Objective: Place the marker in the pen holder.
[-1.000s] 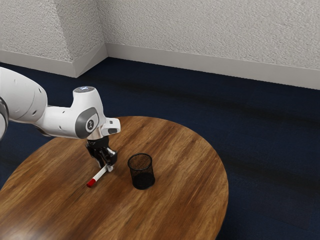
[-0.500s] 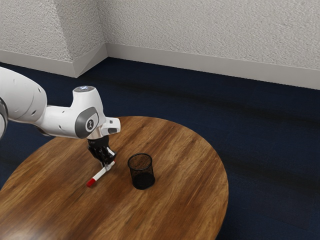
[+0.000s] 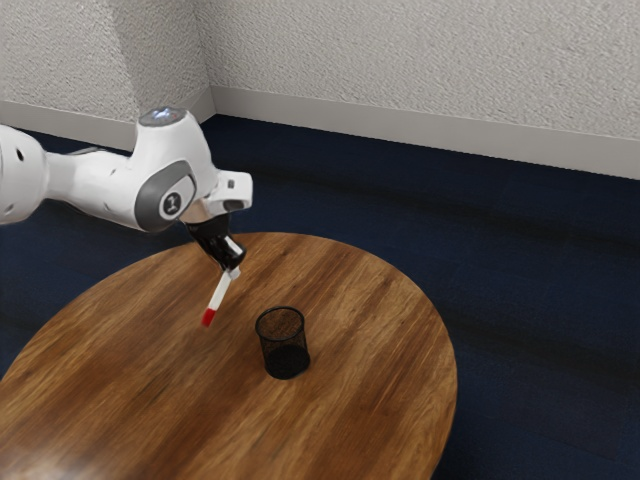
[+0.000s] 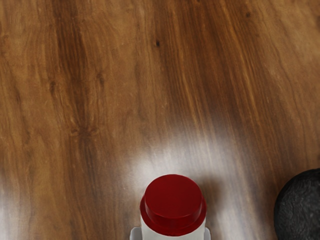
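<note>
1. With the black two-finger gripper (image 3: 233, 268), grasping the white marker (image 3: 222, 288) by its top part, squeezed from two sides.
2. Up in the air, over the round wooden table (image 3: 130, 390), with the white marker; not in the pen holder (image 3: 284, 345).
3. Tipped on a slant, with the red end (image 3: 208, 317) low and aimed toward the exterior view's left.
4. In the wrist view, round and shiny at the red end, with a bit of white just behind.
5. On the table, standing up: the black mesh pen holder, near the white marker but not touching.
6. Behind the table, a dark blue floor (image 3: 530, 300) and bumpy pale walls (image 3: 420, 60).
</note>
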You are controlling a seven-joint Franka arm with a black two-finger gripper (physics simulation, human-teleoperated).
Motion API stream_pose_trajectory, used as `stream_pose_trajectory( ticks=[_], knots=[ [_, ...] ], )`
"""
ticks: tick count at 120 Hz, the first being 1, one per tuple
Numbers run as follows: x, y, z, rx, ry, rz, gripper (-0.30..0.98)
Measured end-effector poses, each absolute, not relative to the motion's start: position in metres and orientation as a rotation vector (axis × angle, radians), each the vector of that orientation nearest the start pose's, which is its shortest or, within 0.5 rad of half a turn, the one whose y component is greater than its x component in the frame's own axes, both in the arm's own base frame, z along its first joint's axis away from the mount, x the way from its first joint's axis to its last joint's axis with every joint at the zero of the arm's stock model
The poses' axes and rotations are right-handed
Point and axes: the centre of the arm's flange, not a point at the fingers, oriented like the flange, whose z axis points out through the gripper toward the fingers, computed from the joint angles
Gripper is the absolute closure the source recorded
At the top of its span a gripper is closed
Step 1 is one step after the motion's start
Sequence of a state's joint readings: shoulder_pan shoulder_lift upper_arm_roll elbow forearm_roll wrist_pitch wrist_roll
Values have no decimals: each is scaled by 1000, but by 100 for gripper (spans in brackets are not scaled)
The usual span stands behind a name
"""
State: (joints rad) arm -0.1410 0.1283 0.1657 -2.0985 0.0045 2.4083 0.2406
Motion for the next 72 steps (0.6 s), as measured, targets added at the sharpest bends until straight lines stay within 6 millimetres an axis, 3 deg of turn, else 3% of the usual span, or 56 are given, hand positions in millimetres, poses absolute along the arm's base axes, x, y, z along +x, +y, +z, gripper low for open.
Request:
stream_pose_trajectory(
  ticks=[10, 24, 42, 59, 72],
  knots=[
    [581, -15, 405, -3020, 420, -347, 79],
    [579, -48, 425, -2984, 492, -419, 79],
    [566, -90, 471, -2922, 571, -553, 79],
    [554, -123, 479, -2914, 596, -591, 78],
    [545, -126, 467, -2935, 556, -570, 77]
  ],
)
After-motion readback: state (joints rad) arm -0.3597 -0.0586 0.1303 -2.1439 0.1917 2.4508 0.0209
